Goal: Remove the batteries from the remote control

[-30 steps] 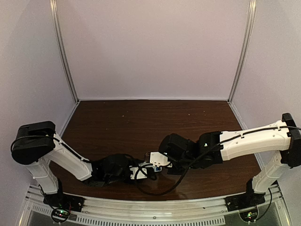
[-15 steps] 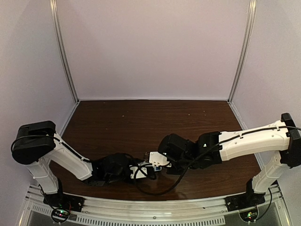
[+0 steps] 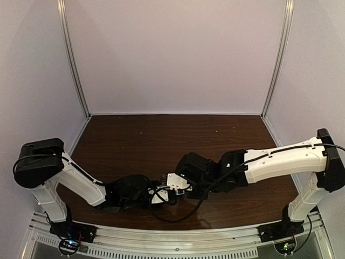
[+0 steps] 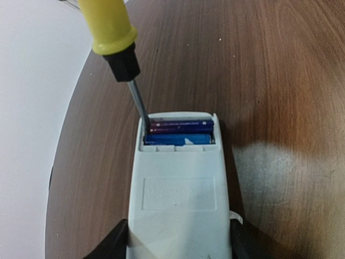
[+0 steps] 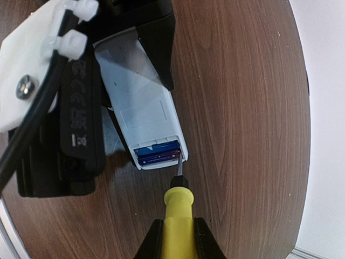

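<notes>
The white remote control [image 4: 180,189] lies back-up on the wooden table, and my left gripper [image 4: 180,245] is shut on its near end. Its open compartment at the far end holds a blue and a purple battery side by side. My right gripper [image 5: 178,237] is shut on the yellow handle of a screwdriver [image 5: 178,216]. The screwdriver's metal tip [image 4: 144,120] sits at the left corner of the compartment, against the end of the far battery. In the right wrist view the remote [image 5: 143,108] and batteries [image 5: 157,154] show just ahead of the tip.
In the top view both grippers, left [image 3: 163,195] and right [image 3: 187,185], meet near the table's front middle. Black cables [image 3: 178,213] loop beneath them. Pale enclosure walls and metal posts [image 3: 75,65] ring the dark wooden table [image 3: 161,140].
My right arm has shifted a little to the left, bringing the screwdriver closer to the remote. My left arm and the remote have stayed put.
</notes>
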